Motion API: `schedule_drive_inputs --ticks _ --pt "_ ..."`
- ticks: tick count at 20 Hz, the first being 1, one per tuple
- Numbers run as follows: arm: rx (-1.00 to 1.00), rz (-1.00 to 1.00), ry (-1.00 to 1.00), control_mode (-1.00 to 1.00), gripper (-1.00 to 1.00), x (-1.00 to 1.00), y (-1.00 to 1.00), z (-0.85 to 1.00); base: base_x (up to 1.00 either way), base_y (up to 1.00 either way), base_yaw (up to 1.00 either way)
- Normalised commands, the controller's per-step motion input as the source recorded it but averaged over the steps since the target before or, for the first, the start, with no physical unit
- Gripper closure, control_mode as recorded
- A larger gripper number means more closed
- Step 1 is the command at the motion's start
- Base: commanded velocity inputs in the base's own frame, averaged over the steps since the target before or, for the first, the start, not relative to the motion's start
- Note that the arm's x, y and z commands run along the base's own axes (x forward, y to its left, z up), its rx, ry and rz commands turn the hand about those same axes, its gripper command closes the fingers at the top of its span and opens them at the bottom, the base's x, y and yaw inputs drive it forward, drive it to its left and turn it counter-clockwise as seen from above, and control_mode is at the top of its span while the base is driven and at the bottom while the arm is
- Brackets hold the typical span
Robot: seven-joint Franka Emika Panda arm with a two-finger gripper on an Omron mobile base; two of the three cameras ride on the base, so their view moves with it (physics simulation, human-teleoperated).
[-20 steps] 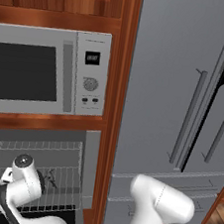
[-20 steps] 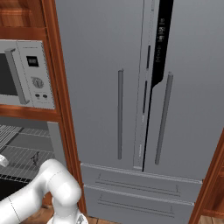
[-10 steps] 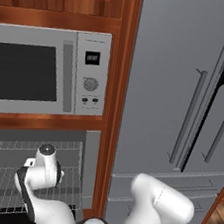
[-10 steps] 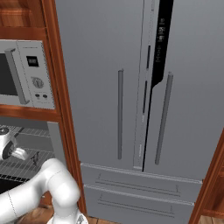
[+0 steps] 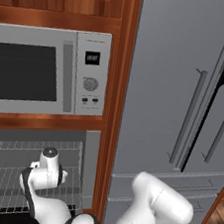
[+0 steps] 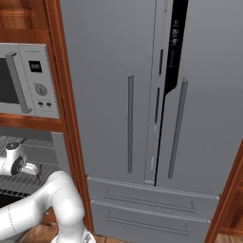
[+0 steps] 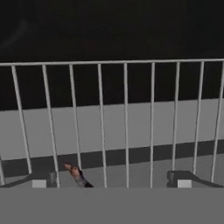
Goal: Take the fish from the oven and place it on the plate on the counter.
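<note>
- The fish (image 7: 78,176) is a tiny dark thing lying on the wire rack (image 7: 126,122) inside the oven (image 5: 31,173). In the hand view it sits low, at about 7 o'clock, just beside the left finger tip (image 7: 41,180).
- The end effector (image 7: 111,180) has its two tips far apart, wide open, and it has hold of nothing.
- What could go wrong: the fish is not between the tips in the middle. It is off to one side. If the tips close now, I think they may miss it or only pinch its tail.
- The fish is very thin. A push could make it slide along the wires or slip down through a gap.
- The tips could also bump the wires and get stuck on them.
- In the left base view the arm (image 5: 156,210) bends up from 5 o'clock and reaches over to 8 o'clock, with the hand low inside the open oven under the microwave (image 5: 44,72).
- The hand looks down through the rack toward the dark space past its edge.
</note>
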Motion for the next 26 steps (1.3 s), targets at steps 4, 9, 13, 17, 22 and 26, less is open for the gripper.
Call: schedule_drive_inputs --ticks 4,9,13,17,22,26 --pt "-0.01 0.19 0.01 -1.0 -1.0 0.14 -0.14 0.0 0.0 0.0 0.0" --pt "-0.02 0.25 0.06 -1.0 -1.0 0.4 -0.4 -0.37 0.0 0.0 0.0" --pt "0.0 0.12 0.0 -1.0 -1.0 0.35 -0.31 -0.16 0.0 0.0 0.0" --pt "-0.01 0.0 0.0 -1.0 -1.0 0.43 -0.04 -0.27 0.0 0.0 0.0" --pt "-0.08 0.0 0.0 -1.0 -1.0 0.39 0.13 -0.58 0.0 0.0 0.0" --pt "-0.09 0.02 0.0 -1.0 -1.0 0.27 0.27 -0.09 0.0 0.0 0.0"
